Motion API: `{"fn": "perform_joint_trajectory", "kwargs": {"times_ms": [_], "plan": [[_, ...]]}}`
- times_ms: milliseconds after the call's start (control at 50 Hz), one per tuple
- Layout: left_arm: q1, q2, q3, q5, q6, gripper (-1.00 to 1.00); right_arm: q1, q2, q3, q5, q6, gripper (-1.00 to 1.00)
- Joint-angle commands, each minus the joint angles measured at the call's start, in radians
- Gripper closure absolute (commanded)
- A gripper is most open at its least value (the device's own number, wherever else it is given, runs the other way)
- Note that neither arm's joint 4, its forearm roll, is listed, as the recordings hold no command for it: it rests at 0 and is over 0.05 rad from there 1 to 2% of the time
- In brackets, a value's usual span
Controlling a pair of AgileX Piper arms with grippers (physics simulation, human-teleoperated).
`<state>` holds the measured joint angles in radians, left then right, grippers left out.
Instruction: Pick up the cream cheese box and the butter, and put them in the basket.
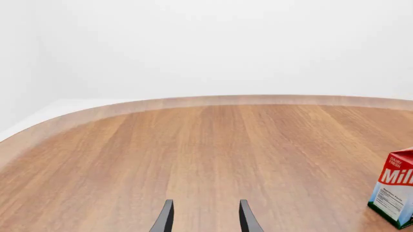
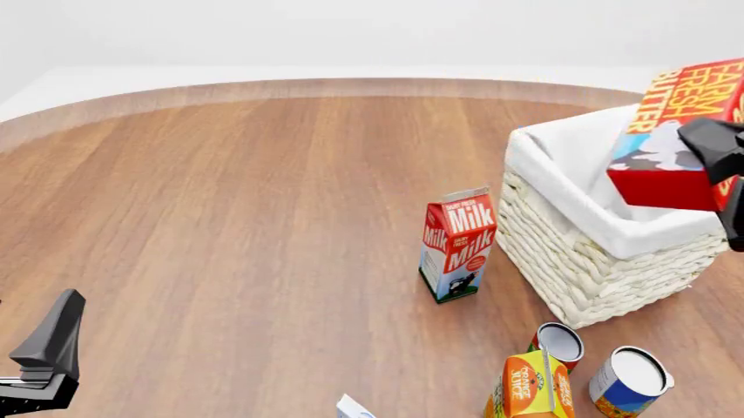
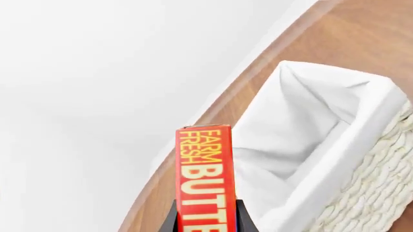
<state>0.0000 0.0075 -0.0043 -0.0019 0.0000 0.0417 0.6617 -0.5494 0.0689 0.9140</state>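
Observation:
My right gripper is shut on the butter, a red and orange carton, and holds it in the air over the near right rim of the basket. In the right wrist view the butter sits between the fingers, with the basket's white liner below and beyond it. Only a pale corner of the cream cheese box shows at the front view's bottom edge. My left gripper is open and empty at the near left, and in its own view mostly bare table lies ahead, with the Milk carton at the right edge.
A red-white Milk carton stands left of the basket and also shows in the left wrist view. An orange juice carton and two cans sit near the front, below the basket.

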Motion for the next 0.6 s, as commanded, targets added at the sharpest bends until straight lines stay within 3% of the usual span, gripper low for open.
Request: {"fn": "perform_joint_trajectory", "kwargs": {"times_ms": [20,200,600], "plan": [[0.0,0.0,0.0,0.0,0.0,-1.0,-0.011,0.021,0.011,-0.078,0.051,1.0],[0.0,0.0,0.0,0.0,0.0,-1.0,-0.034,0.07,0.034,-0.153,0.072,1.0],[0.0,0.0,0.0,0.0,0.0,-1.0,-0.061,0.156,0.024,-0.226,0.077,1.0]]}}
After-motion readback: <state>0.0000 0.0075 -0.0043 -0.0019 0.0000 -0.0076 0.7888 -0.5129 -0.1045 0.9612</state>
